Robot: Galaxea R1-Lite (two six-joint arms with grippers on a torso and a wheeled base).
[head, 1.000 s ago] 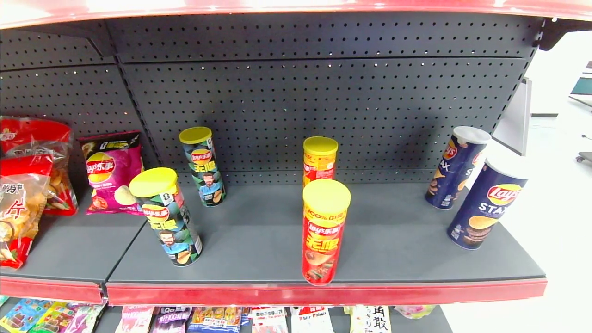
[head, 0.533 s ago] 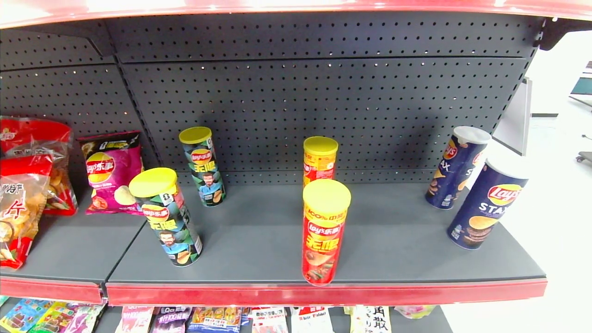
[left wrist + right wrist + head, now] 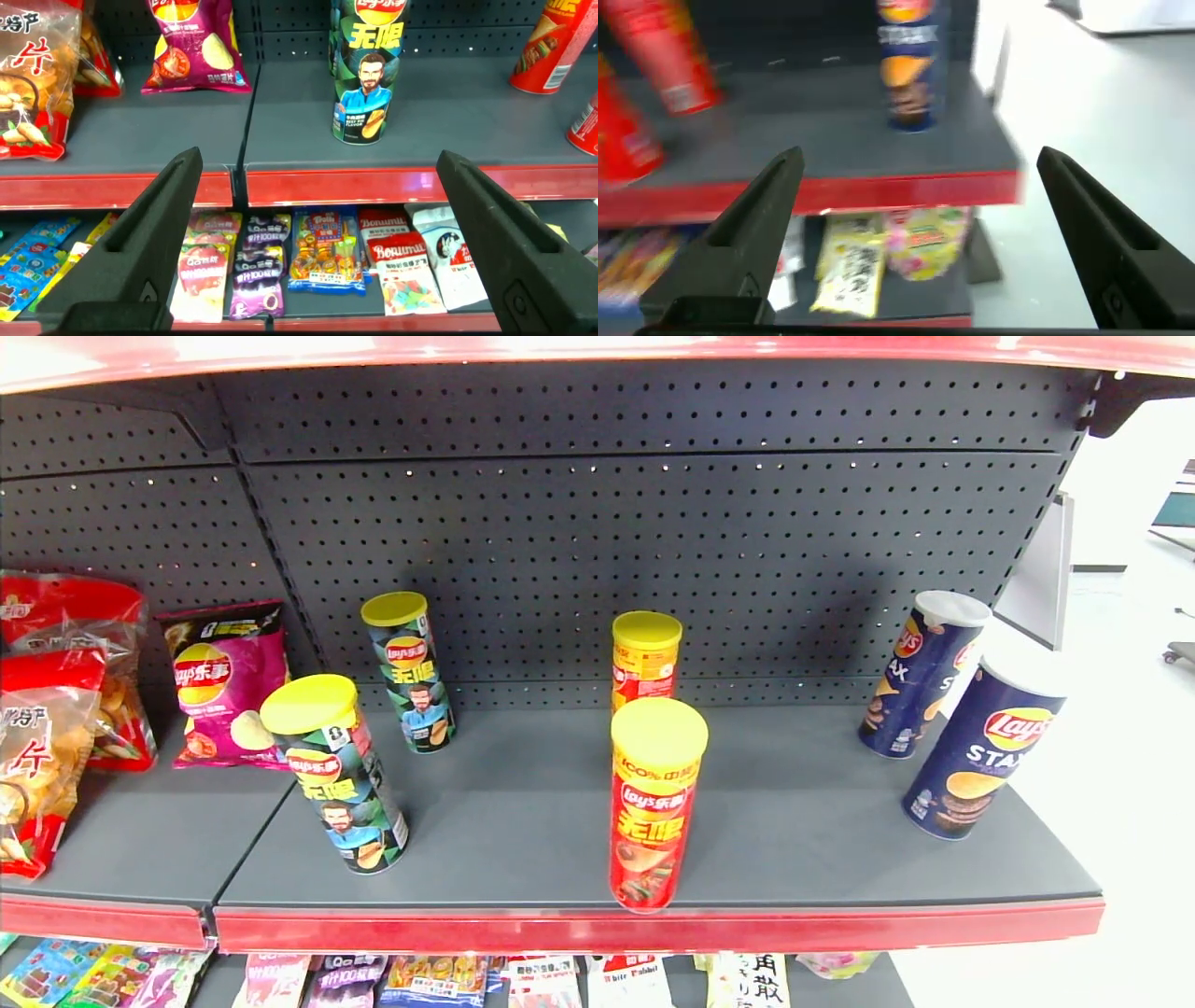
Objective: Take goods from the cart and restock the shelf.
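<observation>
The shelf (image 3: 794, 821) is a grey deck with a red front lip and a perforated back panel. Six tall chip cans stand upright on it in three pairs, each pair set one behind the other. Toward the left are the two dark green cans (image 3: 334, 775) with yellow lids. Near the middle are the two red cans (image 3: 653, 803), the front one right at the lip. At the right end are the two blue cans (image 3: 980, 747) with white lids, close together. On the neighbouring deck to the left a pink chip bag (image 3: 224, 683) leans against the back panel, with red snack bags (image 3: 56, 709) just beside it. The left gripper (image 3: 320, 157) faces the shelf's red lip with its fingers spread wide — between them show one dark green can up on the deck and the lower-shelf packets (image 3: 322, 252) beneath. The right gripper (image 3: 920, 154) faces the right end of the shelf, fingers also wide apart, with one blue can on the deck beyond them and the red cans off to one side — blurred there.
</observation>
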